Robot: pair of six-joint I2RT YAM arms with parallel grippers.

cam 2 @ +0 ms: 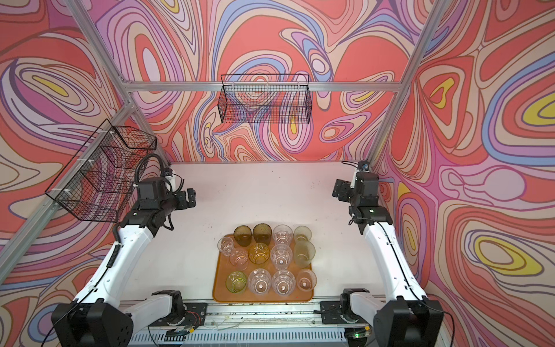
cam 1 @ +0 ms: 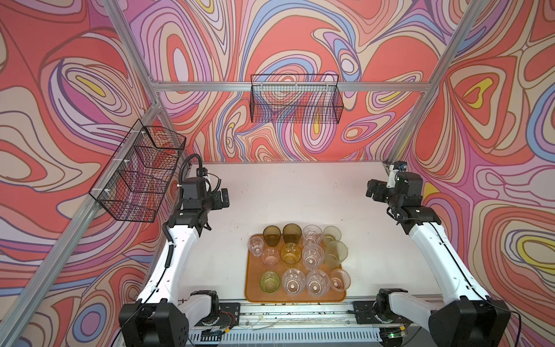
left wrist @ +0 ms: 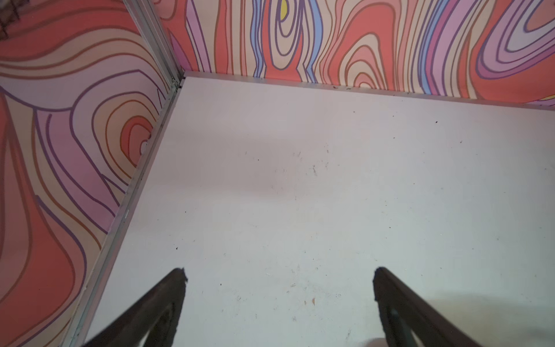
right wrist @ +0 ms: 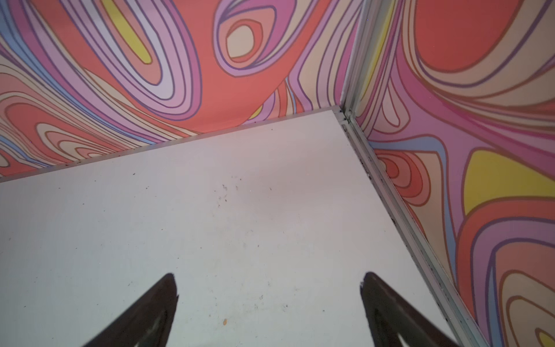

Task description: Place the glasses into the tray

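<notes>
Three swirl-patterned walls (cam 1: 300, 39) enclose the white, speckled table (cam 1: 285, 195), where the orange tray (cam 1: 253, 292) sits at the near edge holding the glasses (cam 1: 290, 253) (all upright). The left gripper (left wrist: 279, 276) and right gripper (right wrist: 268, 279) hang above bare far corners, jaws spread wide, empty.

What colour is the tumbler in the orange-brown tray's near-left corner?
Bright green, see-through tumbler; clearest in a top view.

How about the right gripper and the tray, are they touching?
Apart. In both top views the right gripper hangs at the far right, bare table separating it from the tray.
</notes>
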